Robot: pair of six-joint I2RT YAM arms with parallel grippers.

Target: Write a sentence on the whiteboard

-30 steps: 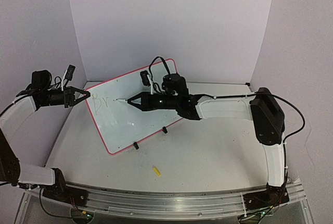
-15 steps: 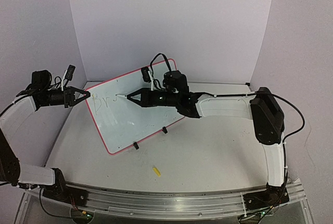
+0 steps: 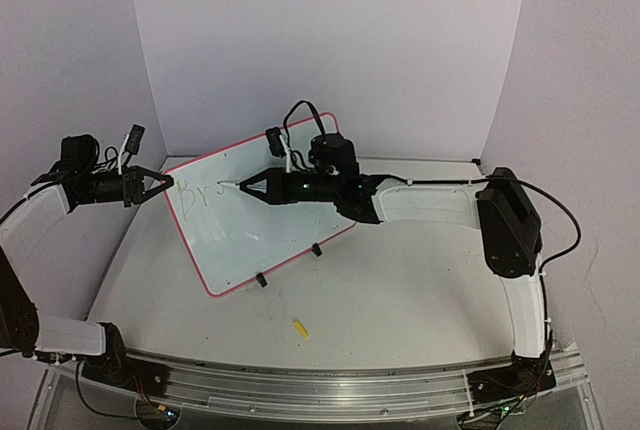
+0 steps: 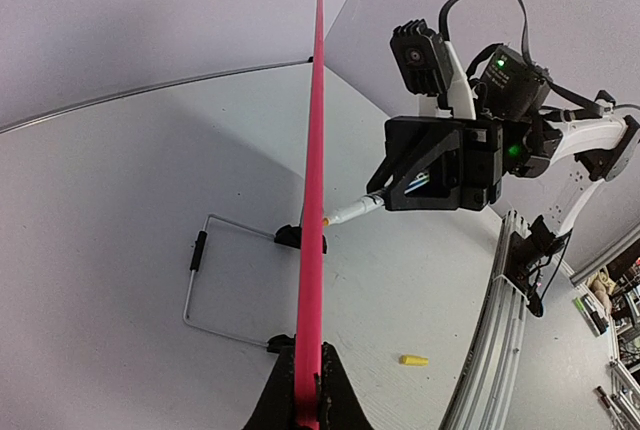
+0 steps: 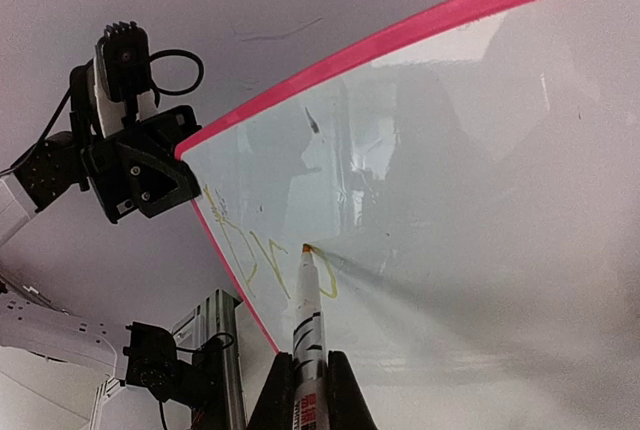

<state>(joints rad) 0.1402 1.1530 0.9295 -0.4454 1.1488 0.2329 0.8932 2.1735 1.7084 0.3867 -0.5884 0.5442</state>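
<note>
The whiteboard (image 3: 260, 210) stands tilted on two black clip feet, glossy white with a pink-red border. My left gripper (image 3: 163, 185) is shut on its left edge; in the left wrist view the board shows edge-on (image 4: 312, 200) between the fingers (image 4: 280, 400). My right gripper (image 3: 258, 186) is shut on a white marker (image 5: 305, 320), whose orange tip touches the board (image 5: 450, 200) beside faint yellow strokes (image 5: 245, 250). The marker also shows in the top view (image 3: 232, 187) and the left wrist view (image 4: 352, 212).
A small yellow marker cap (image 3: 300, 328) lies on the table in front of the board, also in the left wrist view (image 4: 412, 360). A wire stand (image 4: 215, 275) sits behind the board. White walls enclose the back and sides.
My right gripper has moved the marker up and slightly left on the board, adding a new yellow stroke after the first letters. The left arm and board have not moved.
</note>
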